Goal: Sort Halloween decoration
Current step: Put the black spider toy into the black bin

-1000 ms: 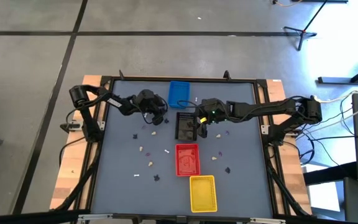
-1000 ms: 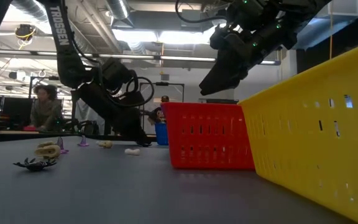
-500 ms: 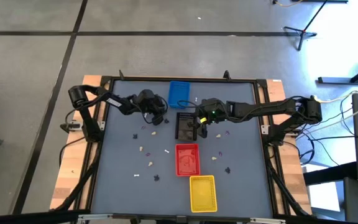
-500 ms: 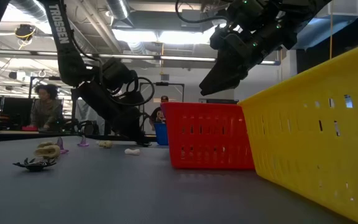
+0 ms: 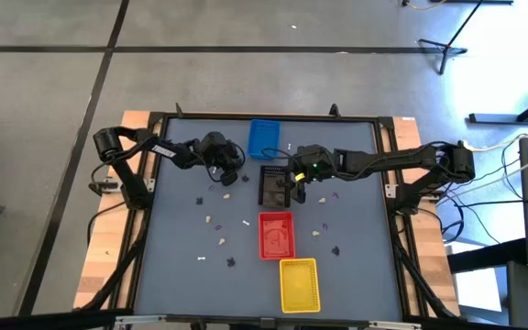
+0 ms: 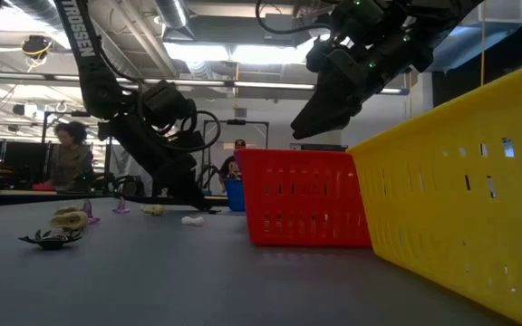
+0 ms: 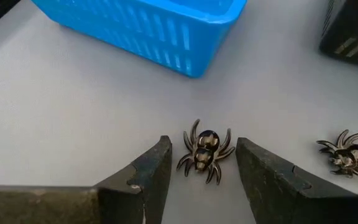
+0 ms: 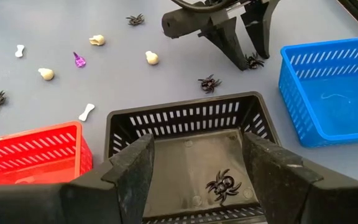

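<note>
Glossy plastic spider (image 7: 206,150); slotted plastic blue tray (image 7: 148,28); matt table (image 7: 61,118).

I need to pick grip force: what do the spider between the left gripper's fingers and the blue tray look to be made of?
The spider looks like glossy moulded plastic: dark body with bright highlights and thin stiff legs. The blue tray looks like rigid moulded plastic with a smooth sheen and evenly slotted walls. The left gripper stands open around the spider.

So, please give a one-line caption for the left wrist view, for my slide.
Open left pincer brackets a black spider on the table, beside the blue tray.
</note>
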